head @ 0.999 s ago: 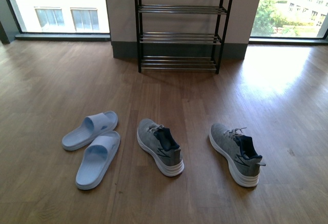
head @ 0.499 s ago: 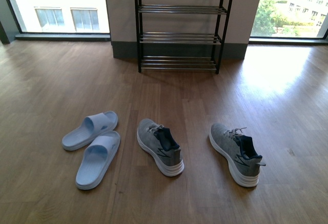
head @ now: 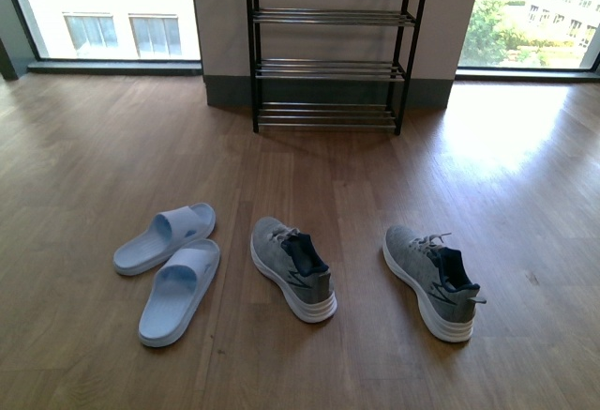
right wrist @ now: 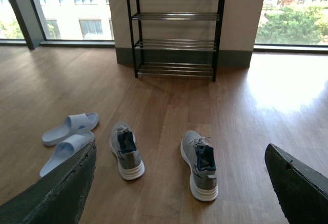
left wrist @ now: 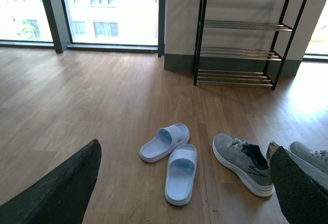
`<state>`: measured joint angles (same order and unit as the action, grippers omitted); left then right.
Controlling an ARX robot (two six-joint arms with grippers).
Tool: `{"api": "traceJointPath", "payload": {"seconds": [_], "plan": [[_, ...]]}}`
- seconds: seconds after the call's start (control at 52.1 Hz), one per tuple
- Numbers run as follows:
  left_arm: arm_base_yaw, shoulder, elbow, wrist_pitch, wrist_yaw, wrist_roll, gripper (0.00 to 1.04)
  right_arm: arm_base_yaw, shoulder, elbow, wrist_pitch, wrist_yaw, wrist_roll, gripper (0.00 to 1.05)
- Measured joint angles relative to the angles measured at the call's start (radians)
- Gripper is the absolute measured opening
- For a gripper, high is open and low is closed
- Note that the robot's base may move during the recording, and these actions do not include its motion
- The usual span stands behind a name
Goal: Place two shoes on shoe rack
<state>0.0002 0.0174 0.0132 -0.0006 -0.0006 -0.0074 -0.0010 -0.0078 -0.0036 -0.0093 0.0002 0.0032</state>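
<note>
Two grey knit shoes with white soles stand on the wooden floor, heels toward me: one in the middle, the other to its right. The shoe rack, black-framed with chrome bar tiers, stands against the far wall with bare shelves. In the left wrist view the left gripper is open, high above the floor, with the middle shoe near its right finger. The right gripper is open too, and both shoes lie far below between its fingers. Neither arm shows in the front view.
A pair of pale blue slides lies left of the shoes. Large windows flank the wall behind the rack. Bare wooden floor stretches between the shoes and the rack.
</note>
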Motion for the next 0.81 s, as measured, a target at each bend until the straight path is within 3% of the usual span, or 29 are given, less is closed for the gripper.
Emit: {"api": "traceJointPath", "payload": {"seconds": [0.807], "plan": [[0.000,0.000,0.000,0.000,0.000,0.000,0.95,0.000,0.000,0.000,0.000,0.000,0.000,0.95]]}}
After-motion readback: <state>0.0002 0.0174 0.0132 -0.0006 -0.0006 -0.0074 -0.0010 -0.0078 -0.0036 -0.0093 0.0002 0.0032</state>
